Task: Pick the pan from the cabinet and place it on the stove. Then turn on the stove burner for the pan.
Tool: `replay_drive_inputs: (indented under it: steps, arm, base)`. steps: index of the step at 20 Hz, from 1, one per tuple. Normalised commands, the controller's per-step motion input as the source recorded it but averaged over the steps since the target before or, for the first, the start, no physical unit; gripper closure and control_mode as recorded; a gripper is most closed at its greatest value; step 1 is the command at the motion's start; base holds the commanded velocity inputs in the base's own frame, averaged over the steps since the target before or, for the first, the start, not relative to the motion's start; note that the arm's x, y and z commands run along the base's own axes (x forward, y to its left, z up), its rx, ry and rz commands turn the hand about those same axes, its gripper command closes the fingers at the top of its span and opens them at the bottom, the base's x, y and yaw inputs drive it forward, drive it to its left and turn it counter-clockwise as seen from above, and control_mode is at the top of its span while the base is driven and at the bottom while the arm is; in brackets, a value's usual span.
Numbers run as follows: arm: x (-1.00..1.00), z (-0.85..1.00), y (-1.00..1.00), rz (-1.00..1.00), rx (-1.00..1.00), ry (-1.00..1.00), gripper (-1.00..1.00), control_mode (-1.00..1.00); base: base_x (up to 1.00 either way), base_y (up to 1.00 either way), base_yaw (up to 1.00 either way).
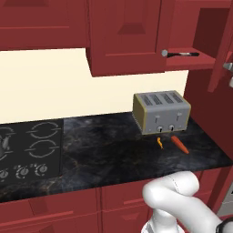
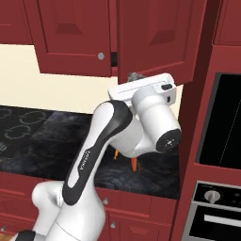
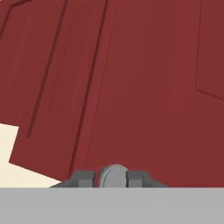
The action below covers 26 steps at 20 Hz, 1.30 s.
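Note:
The wall cabinet [image 1: 191, 27] stands partly open at the upper right, its door [image 1: 220, 45] swung out. On its red shelf lies the pan's [image 1: 183, 53] thin dark handle; the pan's round body is hidden behind the door. In the hand view my gripper [image 3: 114, 177] is shut on the door's round silver knob [image 3: 114, 175], a dark fingertip on each side. From the right base view the hand reaches up to that door's lower edge, where the gripper [image 2: 133, 76] holds the knob. The black stove [image 1: 32, 145] lies far left on the counter.
A grey four-slot toaster [image 1: 161, 111] stands on the dark marbled counter [image 1: 104, 154] below the cabinet, with a carrot [image 1: 179, 144] in front of it. A tall red unit with a built-in oven [image 2: 221, 122] closes off the right side.

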Motion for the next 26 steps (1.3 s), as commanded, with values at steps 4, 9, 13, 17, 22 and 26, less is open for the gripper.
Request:
replay_drive_inputs:
  steps: [4, 9, 13, 17, 22, 26]
  arm:
    - [-0.35, 0.03, 0.07, -0.04, -0.04, -0.01, -1.0, -1.0]
    - [-0.81, 0.17, 0.05, -0.06, -0.09, -0.07, -1.0, -1.0]
    - [-0.68, 0.19, 0.62, -0.13, -0.2, -0.03, -1.0, -1.0]
    - [-0.32, 0.24, 0.94, -0.19, -0.25, -0.02, -1.0, -1.0]
    - [-0.05, 0.05, 0.84, -0.28, -0.25, 0.01, -1.0, -1.0]
    - [0.02, -0.02, 0.66, -0.36, -0.24, 0.1, -1.0, -1.0]
  base:
    - [0.0, 0.0, 0.0]
    - [0.0, 0.0, 0.0]
    - [0.0, 0.0, 0.0]
    - [0.0, 0.0, 0.0]
    - [0.0, 0.0, 0.0]
    - [0.0, 0.0, 0.0]
